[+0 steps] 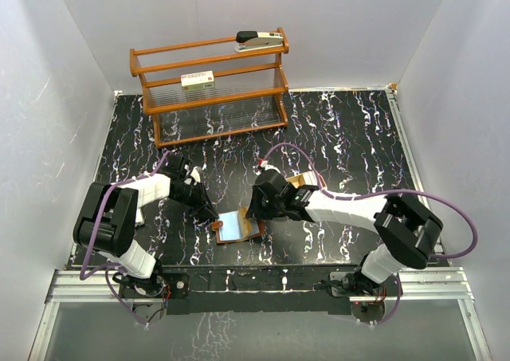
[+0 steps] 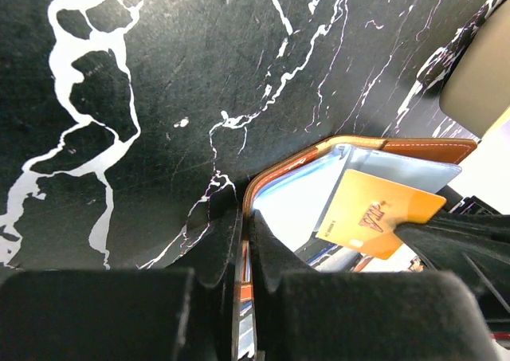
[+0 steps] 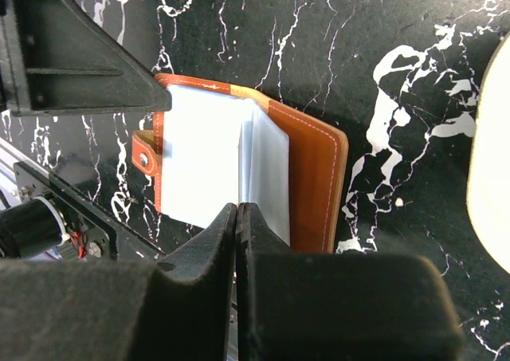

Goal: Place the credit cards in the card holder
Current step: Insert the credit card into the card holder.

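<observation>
The brown card holder lies open near the table's front edge, with pale card faces inside and its snap tab at the left. My left gripper is shut on the holder's left leather edge, as the top view also shows. My right gripper is shut on one credit card, held edge-on over the open holder. In the left wrist view that card looks orange-yellow, slanting down into the holder's fold. The right gripper shows in the top view too.
A shallow tan tray lies right behind the right wrist and shows at the right edge of the right wrist view. A wooden rack at the back holds a stapler and a white red-labelled box.
</observation>
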`<state>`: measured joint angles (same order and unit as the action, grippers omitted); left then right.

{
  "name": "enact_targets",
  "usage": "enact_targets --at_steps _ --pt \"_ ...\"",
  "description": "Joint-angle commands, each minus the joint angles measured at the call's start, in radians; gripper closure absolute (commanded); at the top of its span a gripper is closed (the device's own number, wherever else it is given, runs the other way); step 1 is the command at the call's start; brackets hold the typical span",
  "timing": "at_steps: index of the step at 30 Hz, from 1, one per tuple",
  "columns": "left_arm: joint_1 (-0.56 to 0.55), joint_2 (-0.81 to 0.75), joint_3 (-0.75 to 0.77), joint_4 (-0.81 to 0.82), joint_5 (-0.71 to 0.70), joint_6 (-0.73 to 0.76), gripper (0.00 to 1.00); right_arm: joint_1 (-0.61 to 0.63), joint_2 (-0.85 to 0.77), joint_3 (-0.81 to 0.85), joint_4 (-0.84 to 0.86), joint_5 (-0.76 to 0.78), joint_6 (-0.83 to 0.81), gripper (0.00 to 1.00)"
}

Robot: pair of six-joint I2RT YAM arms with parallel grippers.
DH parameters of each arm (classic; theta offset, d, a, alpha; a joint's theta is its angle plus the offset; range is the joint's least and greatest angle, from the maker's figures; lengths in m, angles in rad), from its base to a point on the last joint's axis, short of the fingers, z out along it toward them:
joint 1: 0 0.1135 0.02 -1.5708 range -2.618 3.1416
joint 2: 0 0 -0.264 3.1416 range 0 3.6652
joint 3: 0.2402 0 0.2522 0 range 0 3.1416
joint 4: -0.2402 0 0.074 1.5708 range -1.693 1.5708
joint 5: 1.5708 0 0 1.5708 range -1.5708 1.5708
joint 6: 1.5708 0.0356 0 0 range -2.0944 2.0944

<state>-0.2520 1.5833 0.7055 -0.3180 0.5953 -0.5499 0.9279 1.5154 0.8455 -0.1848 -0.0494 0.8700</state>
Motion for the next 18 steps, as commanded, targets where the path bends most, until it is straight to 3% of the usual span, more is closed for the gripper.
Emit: enact_targets --at_steps 1,18 --pt "-0.004 0.012 0.016 -0.036 0.007 0.014 1.00 -0.006 0.036 0.038 0.088 -0.025 -0.012 1.00" --pt "-0.005 0.012 0.014 -0.035 0.014 0.015 1.00 -0.019 0.064 0.000 0.158 -0.072 -0.006 1.00"
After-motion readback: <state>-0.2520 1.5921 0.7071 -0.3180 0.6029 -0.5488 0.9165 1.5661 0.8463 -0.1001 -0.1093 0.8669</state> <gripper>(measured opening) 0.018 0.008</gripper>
